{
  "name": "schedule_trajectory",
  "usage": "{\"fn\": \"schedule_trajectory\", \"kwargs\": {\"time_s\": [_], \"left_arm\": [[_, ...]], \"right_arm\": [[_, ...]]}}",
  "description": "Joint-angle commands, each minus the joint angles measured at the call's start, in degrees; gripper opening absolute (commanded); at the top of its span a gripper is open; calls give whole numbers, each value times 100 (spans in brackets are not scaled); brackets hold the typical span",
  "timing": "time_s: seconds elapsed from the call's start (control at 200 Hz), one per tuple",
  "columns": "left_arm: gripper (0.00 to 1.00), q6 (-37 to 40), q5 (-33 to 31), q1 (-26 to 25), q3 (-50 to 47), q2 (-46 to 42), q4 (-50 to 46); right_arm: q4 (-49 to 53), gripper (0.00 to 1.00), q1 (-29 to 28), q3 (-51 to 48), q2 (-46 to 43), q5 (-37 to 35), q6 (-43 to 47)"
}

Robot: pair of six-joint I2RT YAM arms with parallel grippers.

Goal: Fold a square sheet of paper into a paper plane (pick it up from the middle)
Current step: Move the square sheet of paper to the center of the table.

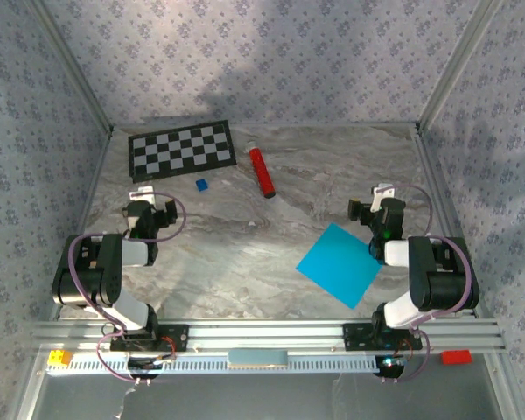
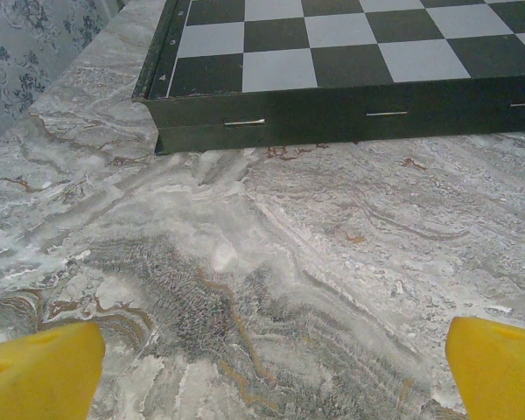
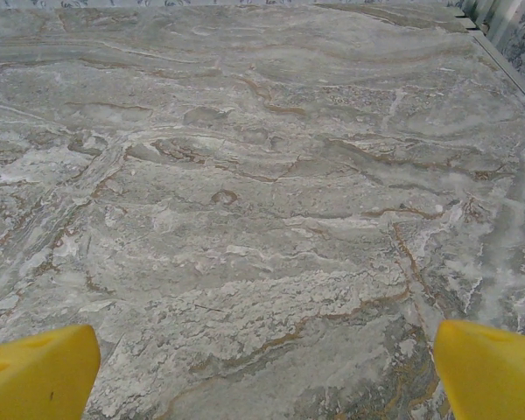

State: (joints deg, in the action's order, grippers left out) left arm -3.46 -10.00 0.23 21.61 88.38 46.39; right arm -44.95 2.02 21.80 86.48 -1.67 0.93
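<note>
Paper sheet [image 1: 339, 263], red cylinder [image 1: 262, 171] well apart

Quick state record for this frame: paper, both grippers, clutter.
paper: square sheet of paper flat, unfolded, on the table, right of centre
left: left gripper open, empty, facing the checkerboard
right: right gripper open, empty, above bare table
clutter: red cylinder, blue block near the checkerboard
progress: no fold yet

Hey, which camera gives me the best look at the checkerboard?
The top external view: the whole checkerboard lies flat at the far left of the table, every edge visible. The left wrist view is closer but crops it to its near side wall and front rows. The right wrist camera faces the marble table.
</note>
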Motion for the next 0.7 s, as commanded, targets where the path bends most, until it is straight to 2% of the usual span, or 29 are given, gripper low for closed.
{"fn": "schedule_trajectory", "kwargs": {"time_s": [0.0,0.34,0.49,0.59,0.695], "left_arm": [[100,22,81,-5,133,-50,160],[100,34,78,-18,108,-65,202],[100,50,128,-15,123,-456,-145],[100,-82,-24,-5,169,-952,-736],[100,-446,-141,14,220,-1574,-1474]], "right_arm": [[56,100,43,123,53,78,48],[14,100,-10,89,33,22,82],[106,100,-67,94,-77,49,164],[583,100,-114,214,-416,-78,184],[1895,100,-27,549,-1012,-188,-164]]}}
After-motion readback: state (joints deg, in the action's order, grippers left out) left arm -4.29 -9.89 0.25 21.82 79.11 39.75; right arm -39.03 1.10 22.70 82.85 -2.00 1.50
